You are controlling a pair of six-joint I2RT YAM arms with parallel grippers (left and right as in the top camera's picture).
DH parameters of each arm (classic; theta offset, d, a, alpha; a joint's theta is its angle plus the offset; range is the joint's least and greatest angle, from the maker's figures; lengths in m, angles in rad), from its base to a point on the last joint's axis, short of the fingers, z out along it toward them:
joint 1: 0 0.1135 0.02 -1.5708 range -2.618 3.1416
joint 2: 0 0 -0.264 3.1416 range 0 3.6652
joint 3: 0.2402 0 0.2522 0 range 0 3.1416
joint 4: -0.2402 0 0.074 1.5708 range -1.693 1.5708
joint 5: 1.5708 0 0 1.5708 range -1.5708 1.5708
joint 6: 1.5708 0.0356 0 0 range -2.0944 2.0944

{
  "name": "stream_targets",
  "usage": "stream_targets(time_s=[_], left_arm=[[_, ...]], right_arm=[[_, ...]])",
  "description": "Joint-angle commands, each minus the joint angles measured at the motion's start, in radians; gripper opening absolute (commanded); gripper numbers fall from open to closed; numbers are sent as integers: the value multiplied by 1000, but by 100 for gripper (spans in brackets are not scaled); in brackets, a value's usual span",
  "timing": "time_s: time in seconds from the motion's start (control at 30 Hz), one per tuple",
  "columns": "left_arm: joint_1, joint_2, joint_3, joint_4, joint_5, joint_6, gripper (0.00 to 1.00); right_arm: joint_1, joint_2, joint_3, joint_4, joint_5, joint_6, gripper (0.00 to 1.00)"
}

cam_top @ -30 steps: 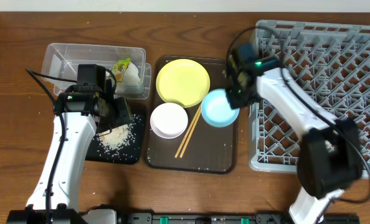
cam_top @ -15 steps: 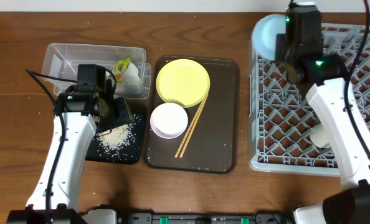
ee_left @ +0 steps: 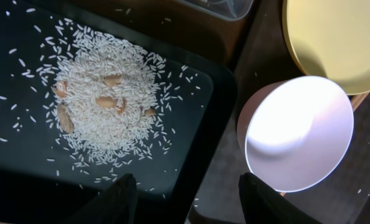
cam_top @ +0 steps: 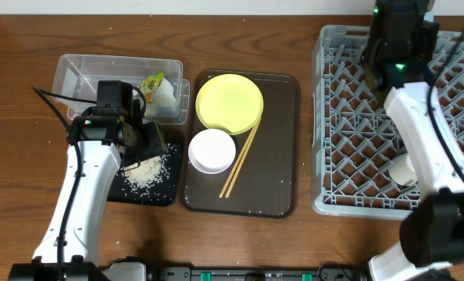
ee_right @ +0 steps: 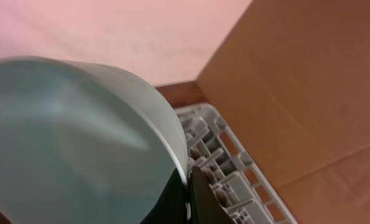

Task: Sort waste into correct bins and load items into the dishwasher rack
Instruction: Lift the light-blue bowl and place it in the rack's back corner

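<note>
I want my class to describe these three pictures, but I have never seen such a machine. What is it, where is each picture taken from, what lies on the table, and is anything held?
These are two robot arms at a wooden table, each ending in a two-finger pincer. One picture looks down from above; the other two come from cameras on the wrists. On the table stand a large grey plastic crate, a dark brown serving tray carrying a round yellow plate, a white bowl and wooden chopsticks, a shallow black plastic tray with loose white rice, and a clear plastic tub. The left pincer hangs open over the black tray's edge, holding nothing. The right pincer grips a light blue bowl by its rim, above the crate.
</note>
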Motion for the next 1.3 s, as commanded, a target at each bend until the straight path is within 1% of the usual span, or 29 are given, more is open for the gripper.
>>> stream_targets(time_s=[0.0, 0.33, 0.6, 0.7, 0.8, 0.87, 1.1, 1.2, 1.27], left_arm=[[4, -3, 12, -6, -12, -10, 56], [4, -3, 12, -19, -12, -9, 56], [4, -3, 12, -26, -8, -13, 57], [4, -3, 12, -29, -8, -14, 57], [4, -3, 12, -30, -8, -14, 57], [4, -3, 12, -29, -8, -14, 61], [4, -3, 12, -29, -8, -13, 61], [4, -3, 12, -29, -8, -13, 61], [4, -3, 12, -29, -8, -13, 61]], right_arm=[[-5, 62, 3, 24, 85, -29, 1], [8, 205, 3, 153, 85, -49, 1], [35, 285, 3, 164, 85, -48, 1], [45, 306, 3, 136, 84, -46, 1], [62, 309, 3, 98, 74, -10, 1], [75, 309, 3, 83, 73, -8, 1], [144, 309, 3, -12, 66, 8, 1], [173, 309, 3, -72, 66, 60, 2], [187, 309, 3, -119, 65, 110, 4]])
